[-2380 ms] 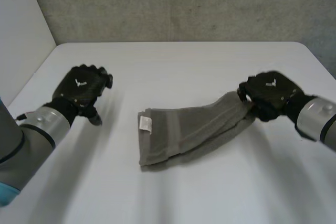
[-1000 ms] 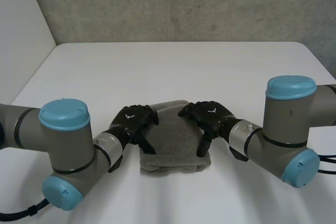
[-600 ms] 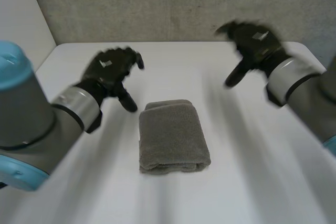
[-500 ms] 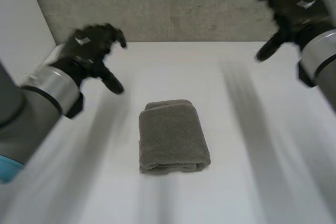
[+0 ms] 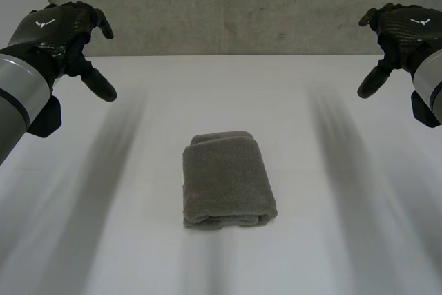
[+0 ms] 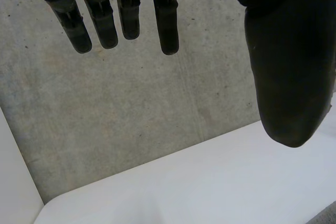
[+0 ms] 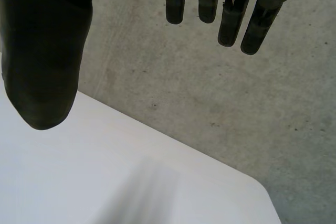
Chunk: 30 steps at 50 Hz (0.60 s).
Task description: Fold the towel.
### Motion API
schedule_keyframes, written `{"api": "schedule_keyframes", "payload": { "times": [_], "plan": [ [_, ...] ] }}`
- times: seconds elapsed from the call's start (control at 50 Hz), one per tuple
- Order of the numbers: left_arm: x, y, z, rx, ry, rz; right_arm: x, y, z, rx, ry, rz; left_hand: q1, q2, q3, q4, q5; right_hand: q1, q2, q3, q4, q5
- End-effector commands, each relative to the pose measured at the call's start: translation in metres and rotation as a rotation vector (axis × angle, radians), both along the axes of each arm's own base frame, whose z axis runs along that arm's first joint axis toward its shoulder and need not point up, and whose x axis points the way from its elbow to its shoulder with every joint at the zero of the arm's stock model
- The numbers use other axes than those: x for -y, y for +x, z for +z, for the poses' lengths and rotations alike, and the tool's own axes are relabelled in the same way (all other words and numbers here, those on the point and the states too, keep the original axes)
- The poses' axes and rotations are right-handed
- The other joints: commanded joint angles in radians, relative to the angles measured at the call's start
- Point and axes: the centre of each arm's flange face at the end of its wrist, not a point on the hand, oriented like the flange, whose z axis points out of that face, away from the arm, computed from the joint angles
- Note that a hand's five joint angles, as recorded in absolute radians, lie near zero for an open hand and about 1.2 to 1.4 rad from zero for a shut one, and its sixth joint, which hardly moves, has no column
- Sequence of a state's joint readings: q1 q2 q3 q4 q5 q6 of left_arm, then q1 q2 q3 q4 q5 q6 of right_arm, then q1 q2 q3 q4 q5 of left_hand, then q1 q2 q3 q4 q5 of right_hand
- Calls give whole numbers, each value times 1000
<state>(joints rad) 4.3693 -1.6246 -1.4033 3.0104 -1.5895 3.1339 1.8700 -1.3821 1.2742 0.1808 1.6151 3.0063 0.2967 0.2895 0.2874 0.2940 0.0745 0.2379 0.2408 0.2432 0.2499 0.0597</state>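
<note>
Both hands are up and away now: the left hand [image 5: 59, 29] and right hand [image 5: 404, 29] have lifted off the towel [image 5: 226, 181], fingers loosely spread, holding nothing. The towel lies folded into a compact block, below and between them, well apart from both. The job looks done. It rests on the white table [image 5: 331, 240]; a grey concrete wall [image 5: 242, 5] stands beyond the fingertips.

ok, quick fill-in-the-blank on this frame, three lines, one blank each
1. The grey towel lies ____ in the middle of the white table.
2. The left hand, fingers straight, holds ____.
3. The right hand is ____, up above the table and apart from the towel.

Missing words: folded; nothing; open
</note>
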Motion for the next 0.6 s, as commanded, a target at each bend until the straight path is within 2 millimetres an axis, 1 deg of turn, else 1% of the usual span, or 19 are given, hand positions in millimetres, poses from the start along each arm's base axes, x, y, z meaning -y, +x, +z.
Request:
{"api": "schedule_keyframes", "payload": {
  "times": [0.02, 0.2, 0.44, 0.6],
  "plan": [
    [0, -2, 0, 1, 4, -7, -2, 4, -3, 1, 8, 43, -66, -58, -56, -63, -18, -63, -66, -69, -75, -60],
    [3, -2, -5, 5, 22, -5, -3, 6, -6, 0, 12, 62, -66, -58, -56, -63, -18, -63, -66, -69, -75, -60],
    [3, -2, -5, 5, 24, -8, -2, 6, -5, -1, 5, 61, -66, -58, -56, -63, -18, -63, -66, -69, -75, -60],
    [4, -3, -10, 7, 34, -10, -2, 5, -3, 0, -1, 60, -66, -58, -56, -63, -18, -63, -66, -69, -75, -60]
  ]
}}
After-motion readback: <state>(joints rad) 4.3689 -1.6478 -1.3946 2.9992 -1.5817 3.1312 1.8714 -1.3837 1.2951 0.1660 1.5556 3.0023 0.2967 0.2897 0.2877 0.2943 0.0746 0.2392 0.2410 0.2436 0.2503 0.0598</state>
